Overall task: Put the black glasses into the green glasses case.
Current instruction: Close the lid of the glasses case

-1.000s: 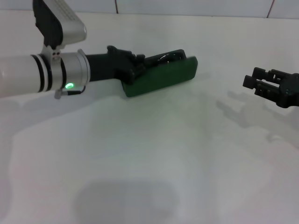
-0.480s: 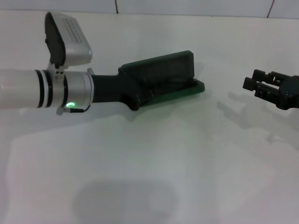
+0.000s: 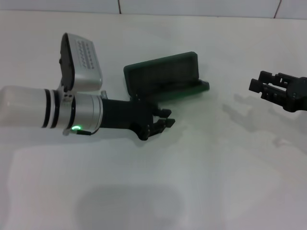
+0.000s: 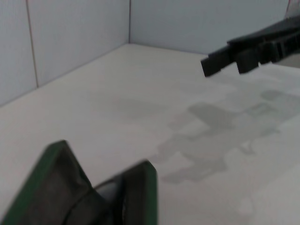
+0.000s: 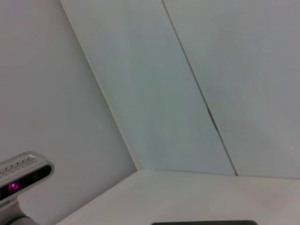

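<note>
1. The left gripper [image 3: 163, 125] sits at the end of the left arm, which reaches in from the left edge of the head view over the white table [image 3: 201, 182]. Its dark fingers [image 3: 165, 123] point toward the right and lie close together with nothing between them. They do not actually meet; a small gap shows between them.
2. The green glasses case [image 3: 165, 76] stands open on the table just behind and slightly right of the left gripper, apart from it. The lid is raised toward the camera and the base shows as a narrow green strip along the lid's near side.
3. The raised lid shows its dark inside to the head view. In the left wrist view the case [image 4: 51, 187] is cut off by the frame edge, and its dark lining shows only a pale blurred patch between the two halves.
4. The black glasses cannot be made out in any view; whether they lie inside the case cannot be told.
5. The right gripper [image 3: 261, 86] hovers at the right edge of the head view, well apart from the case, its arm cut off by the frame. Its fingers stand slightly spread and hold nothing.
6. The right wrist view shows a tiled wall [image 5: 187, 84], the white table, a camera housing [image 5: 23, 176] at the frame edge and a dark edge of an object at the bottom.
</note>
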Controlling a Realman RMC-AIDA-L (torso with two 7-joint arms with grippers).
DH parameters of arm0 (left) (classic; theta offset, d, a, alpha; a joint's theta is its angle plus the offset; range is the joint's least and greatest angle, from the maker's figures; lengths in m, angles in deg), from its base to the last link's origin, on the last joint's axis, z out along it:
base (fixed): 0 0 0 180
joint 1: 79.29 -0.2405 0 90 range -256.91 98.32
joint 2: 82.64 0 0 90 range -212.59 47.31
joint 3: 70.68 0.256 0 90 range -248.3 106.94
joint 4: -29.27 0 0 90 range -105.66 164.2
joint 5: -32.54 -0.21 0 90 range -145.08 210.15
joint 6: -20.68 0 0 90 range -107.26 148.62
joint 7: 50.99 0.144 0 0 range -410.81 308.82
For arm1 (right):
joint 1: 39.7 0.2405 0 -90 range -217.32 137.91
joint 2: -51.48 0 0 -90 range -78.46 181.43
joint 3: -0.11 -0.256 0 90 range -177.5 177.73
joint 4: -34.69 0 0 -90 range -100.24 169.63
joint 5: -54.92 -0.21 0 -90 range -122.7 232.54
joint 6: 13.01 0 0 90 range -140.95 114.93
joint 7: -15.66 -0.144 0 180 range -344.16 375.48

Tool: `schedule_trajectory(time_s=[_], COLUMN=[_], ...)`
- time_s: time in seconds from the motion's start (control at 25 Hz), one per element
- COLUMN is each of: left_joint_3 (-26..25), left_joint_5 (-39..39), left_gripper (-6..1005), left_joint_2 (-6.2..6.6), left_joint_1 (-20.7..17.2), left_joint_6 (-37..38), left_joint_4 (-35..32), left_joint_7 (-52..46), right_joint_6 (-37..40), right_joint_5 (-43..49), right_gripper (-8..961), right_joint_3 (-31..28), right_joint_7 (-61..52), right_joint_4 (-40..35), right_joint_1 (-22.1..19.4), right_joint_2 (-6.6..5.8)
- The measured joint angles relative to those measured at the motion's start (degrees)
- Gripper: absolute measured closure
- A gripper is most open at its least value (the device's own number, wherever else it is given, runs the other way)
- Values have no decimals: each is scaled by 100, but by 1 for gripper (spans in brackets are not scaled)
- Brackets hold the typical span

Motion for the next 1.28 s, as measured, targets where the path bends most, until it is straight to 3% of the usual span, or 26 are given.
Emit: schedule_trajectory(time_s=[0.28,0.44,0.56,0.92,1.28], left_joint_3=[-2,-25,-27,97,680], left_joint_5=[359,1293,1794,1131,1127], left_gripper=[782,783,784,810,808], left_joint_2=[-4,6,6,-18,-21], left_joint_1=[-115,-493,-649,-1,111], left_joint_6=[235,549,310,-882,-1203], left_joint_4=[-72,-640,-932,-226,4], left_joint_7=[59,25,7,-35,-54], right_joint_6=[0,-17,-39,-63,-136], right_joint_5=[0,0,0,0,0], right_gripper=[464,463,463,462,461], right_joint_3=[0,0,-1,0,0], right_joint_7=[15,16,17,18,18], right_joint_4=[0,-1,-1,65,92], right_joint_1=[17,-3,-8,17,0], right_joint_2=[0,0,0,0,0])
